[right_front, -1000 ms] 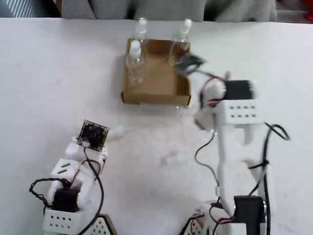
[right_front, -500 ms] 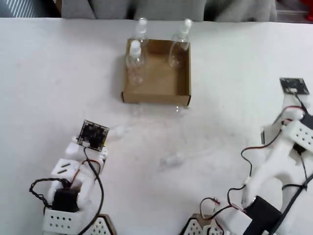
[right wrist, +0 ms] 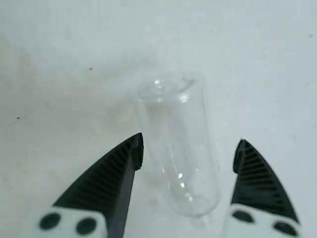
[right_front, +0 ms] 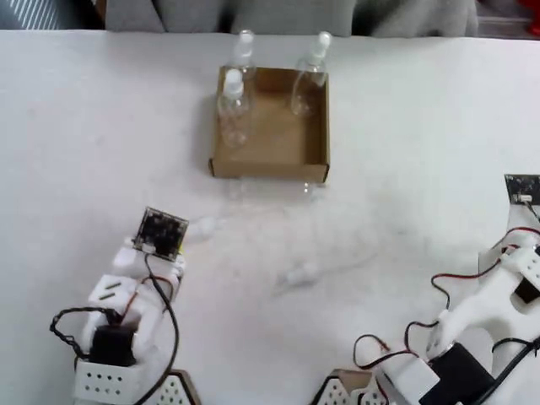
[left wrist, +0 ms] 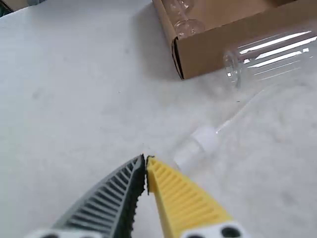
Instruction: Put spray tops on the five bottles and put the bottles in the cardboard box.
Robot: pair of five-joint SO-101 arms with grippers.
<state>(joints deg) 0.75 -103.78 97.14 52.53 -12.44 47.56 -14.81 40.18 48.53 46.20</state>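
Three clear bottles stand in the cardboard box [right_front: 270, 164] near the worktop's [right_front: 422, 110] far edge. The capped bottle [right_front: 233, 101] is by the box's left wall, the second bottle [right_front: 309, 84] is at its far right corner and the third bottle [right_front: 244, 46] is at its far left corner. A fourth bottle [left wrist: 270, 52] lies on its side against the outside of the box's near wall. A loose spray top [left wrist: 198, 144] with its thin tube lies nearer the worktop's front. Another spray top [right_front: 299, 274] lies near the middle.

The left gripper [left wrist: 146, 161] sits just beside the first loose top, fingers pressed together with nothing between them.

The right arm [right_front: 506, 278] has swung away from the box's right near corner, where it was a second ago. It is now folded back at the worktop's right edge. The right gripper [right wrist: 189, 146] is spread wide over a fifth bottle [right wrist: 178, 148] lying flat, one finger on either side and neither touching it. Its neck end is hidden.

The arm's drop at the box looks finished. The right arm appears lined up to pick up this last stray bottle. Two bottles likely remain to be capped and boxed.
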